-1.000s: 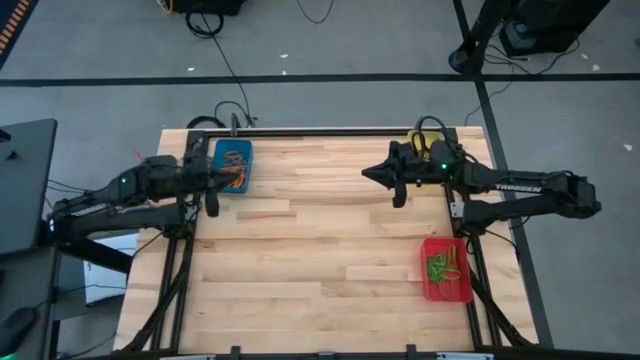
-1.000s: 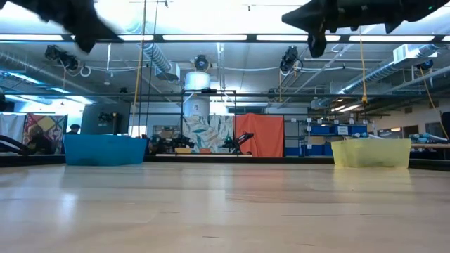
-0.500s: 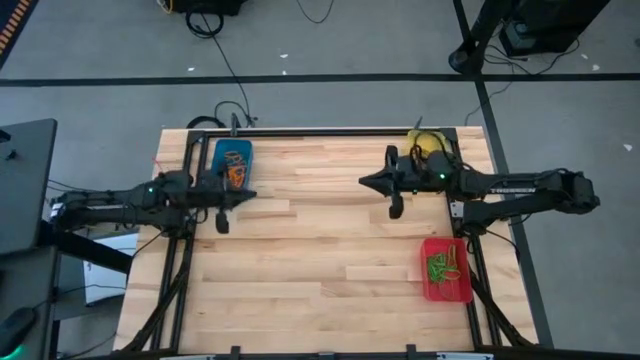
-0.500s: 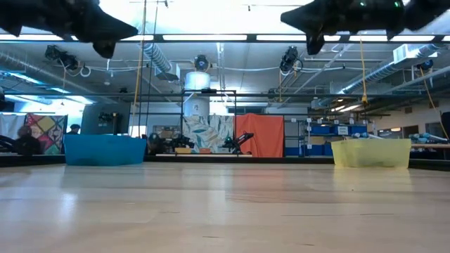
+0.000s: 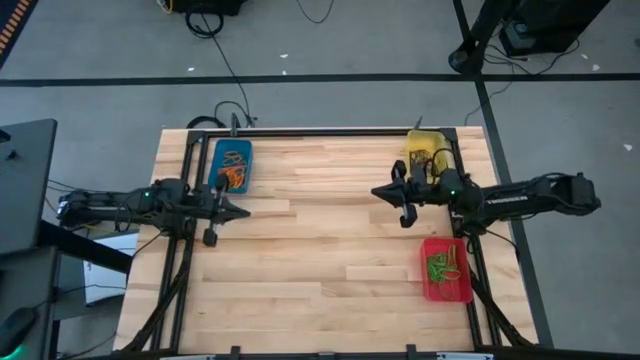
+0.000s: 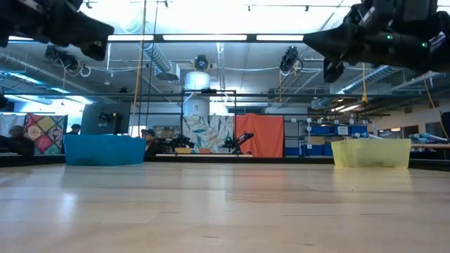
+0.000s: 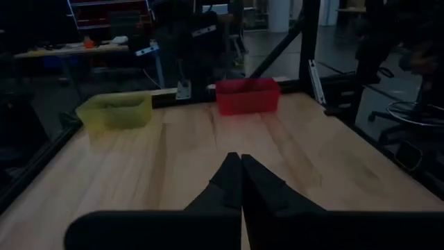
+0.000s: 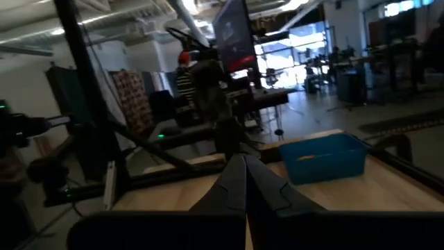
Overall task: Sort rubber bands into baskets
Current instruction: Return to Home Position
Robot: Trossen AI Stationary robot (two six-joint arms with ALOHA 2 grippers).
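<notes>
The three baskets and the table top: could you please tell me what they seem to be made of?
Blue basket: likely opaque moulded plastic, smooth thin walls. Yellow basket: probably the same plastic, slightly translucent. Red basket: likewise plastic, fairly matte. Table top: pale wood in jointed strips, with a soft sheen mirroring the lights.

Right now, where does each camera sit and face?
High: overhead, straight down on the table; left gripper and right gripper show.
Low: tabletop height, facing the room; both hang above.
Left wrist: behind its shut fingers, facing yellow basket and red basket.
Right wrist: behind its shut fingers, facing the blue basket, shared with low view.
</notes>
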